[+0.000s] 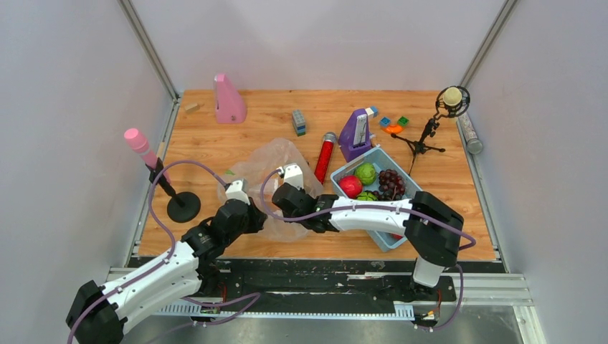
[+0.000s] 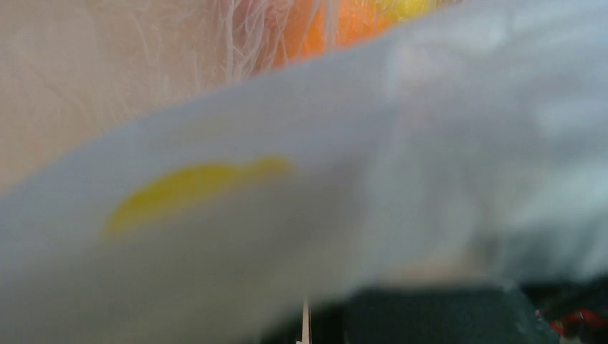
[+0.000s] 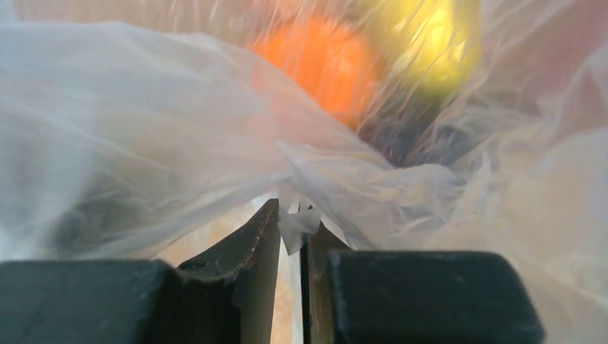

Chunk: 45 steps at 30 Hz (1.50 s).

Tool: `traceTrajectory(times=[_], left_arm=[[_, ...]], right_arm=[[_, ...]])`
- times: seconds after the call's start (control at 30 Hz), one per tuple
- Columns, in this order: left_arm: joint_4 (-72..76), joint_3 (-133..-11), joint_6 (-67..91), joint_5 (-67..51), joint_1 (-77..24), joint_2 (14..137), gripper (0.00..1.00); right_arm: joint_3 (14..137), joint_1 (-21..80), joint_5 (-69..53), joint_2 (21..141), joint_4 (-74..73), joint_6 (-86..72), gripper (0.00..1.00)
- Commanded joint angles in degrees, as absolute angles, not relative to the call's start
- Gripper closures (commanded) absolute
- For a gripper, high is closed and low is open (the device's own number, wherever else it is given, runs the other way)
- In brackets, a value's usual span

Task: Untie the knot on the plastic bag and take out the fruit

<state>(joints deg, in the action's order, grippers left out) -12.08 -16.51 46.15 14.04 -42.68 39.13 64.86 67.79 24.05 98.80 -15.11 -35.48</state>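
Right end effector (image 3: pixel 292 223): jaws nearly together, with loose film between the tips. Left end effector (image 1: pixel 251 215): at the near-left edge of the plastic bag (image 1: pixel 276 161). Its wrist view is all blurred film, but its jaws are together. Bag lies on the table (image 1: pixel 444 186), left of the blue tray (image 1: pixel 378 152). Fruit (image 3: pixel 323 61) is inside, orange and yellow pieces just behind the knot. Step in hand, I'd say: loosening the knot. Use 1 arm to anchor the neck below it while the other draws the loose tail slowly through the loop. Pulling both apart probably tightens it. Thin film could tear.
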Motion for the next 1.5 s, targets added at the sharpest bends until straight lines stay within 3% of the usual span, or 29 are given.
traceTrajectory(times=[0.0, 0.2, 0.4, 0.83, 1.1, 1.47], left_arm=[[-10.0, -16.9, 46.8, 15.1, -42.9, 38.9, 1.00], [-10.0, -16.3, 46.8, 15.4, -42.9, 38.7, 1.00], [-9.5, -15.6, 46.8, 15.4, -42.9, 39.0, 1.00], [-8.6, -14.4, 46.8, 15.0, -42.9, 39.2, 1.00], [-8.7, -13.6, 46.9, 15.1, -42.9, 37.9, 1.00], [-8.7, -13.4, 46.8, 14.9, -42.9, 37.5, 1.00]], right_arm=[[70.7, 64.9, 30.0, 100.8, -9.6, -33.8, 0.83], [74.1, 61.4, 28.3, 103.4, -9.6, -30.5, 0.83], [75.4, 59.5, 24.2, 104.9, -9.5, -27.5, 0.74], [79.0, 59.4, 15.9, 110.4, -9.8, -24.6, 0.35], [82.3, 59.3, 18.9, 114.2, -14.1, -25.3, 0.24], [86.8, 59.3, 18.0, 118.7, -20.3, -25.9, 0.17]])
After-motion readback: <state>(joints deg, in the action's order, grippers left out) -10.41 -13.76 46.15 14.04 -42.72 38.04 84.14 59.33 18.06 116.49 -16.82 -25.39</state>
